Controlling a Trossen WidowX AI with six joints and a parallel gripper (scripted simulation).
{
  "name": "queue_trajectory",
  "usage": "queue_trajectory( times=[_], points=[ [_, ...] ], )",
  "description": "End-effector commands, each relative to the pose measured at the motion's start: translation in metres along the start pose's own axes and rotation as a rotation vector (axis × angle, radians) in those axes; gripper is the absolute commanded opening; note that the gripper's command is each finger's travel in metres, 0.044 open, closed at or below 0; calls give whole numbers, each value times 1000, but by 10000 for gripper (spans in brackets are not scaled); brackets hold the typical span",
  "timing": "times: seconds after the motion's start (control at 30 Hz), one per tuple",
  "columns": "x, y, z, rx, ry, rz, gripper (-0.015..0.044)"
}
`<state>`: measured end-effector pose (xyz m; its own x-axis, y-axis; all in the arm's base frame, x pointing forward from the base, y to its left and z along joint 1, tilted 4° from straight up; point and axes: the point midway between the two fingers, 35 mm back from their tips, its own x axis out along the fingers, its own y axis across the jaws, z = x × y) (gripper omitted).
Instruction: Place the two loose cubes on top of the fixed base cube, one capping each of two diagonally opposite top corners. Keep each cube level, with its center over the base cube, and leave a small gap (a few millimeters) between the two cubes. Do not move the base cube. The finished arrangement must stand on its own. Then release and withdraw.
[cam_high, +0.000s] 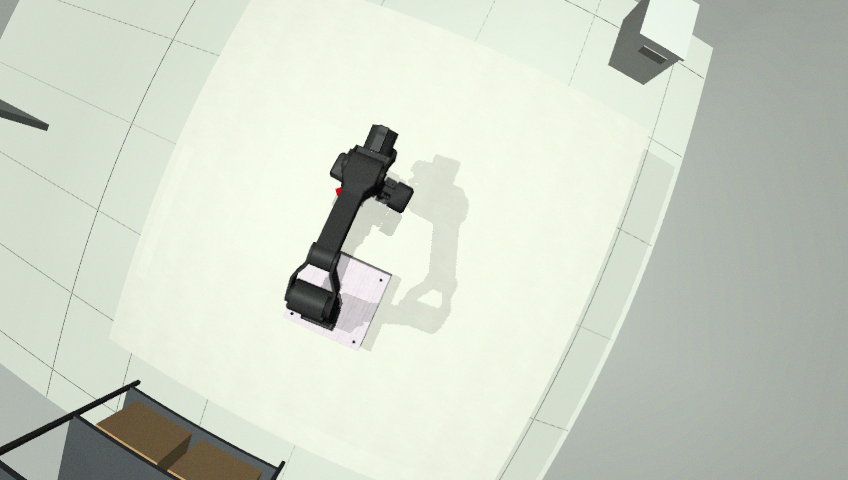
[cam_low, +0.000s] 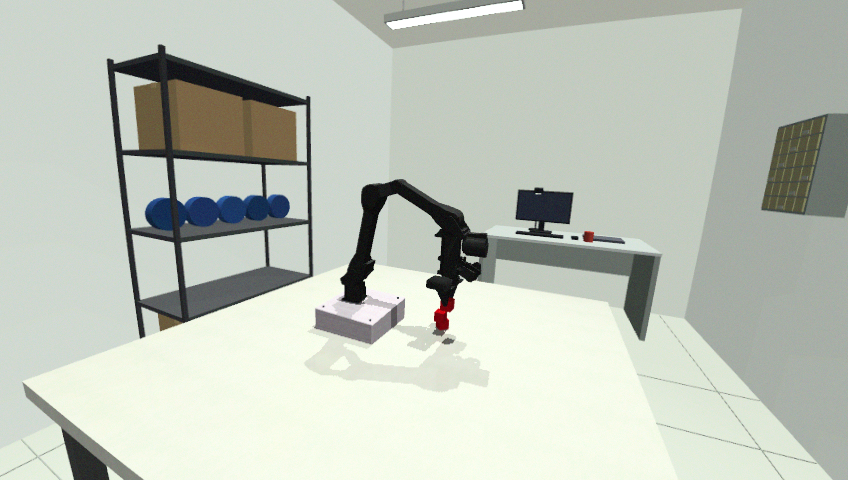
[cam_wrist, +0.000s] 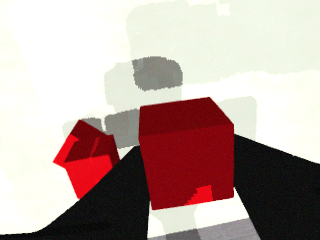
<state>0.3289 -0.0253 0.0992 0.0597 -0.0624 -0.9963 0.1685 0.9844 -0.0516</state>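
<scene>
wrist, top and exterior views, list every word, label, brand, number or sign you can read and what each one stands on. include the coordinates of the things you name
None can be read in any view.
Gripper (cam_wrist: 183, 148) and held red cube (cam_wrist: 186, 170): no lettering visible.
Cardboard boxes (cam_high: 142, 431) (cam_low: 211, 118): no lettering visible.
Monitor (cam_low: 544, 206): no readable text.
Wall cabinet (cam_low: 794, 166): any marks are too small to read.
</scene>
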Motion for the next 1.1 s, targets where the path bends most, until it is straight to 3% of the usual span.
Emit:
queue_trajectory(
  times=[0.0, 1.07],
  points=[
    [2, 11, -4, -168, 1, -3, 105],
    [9, 100, -46, -1576, 1, 3, 105]
  ],
)
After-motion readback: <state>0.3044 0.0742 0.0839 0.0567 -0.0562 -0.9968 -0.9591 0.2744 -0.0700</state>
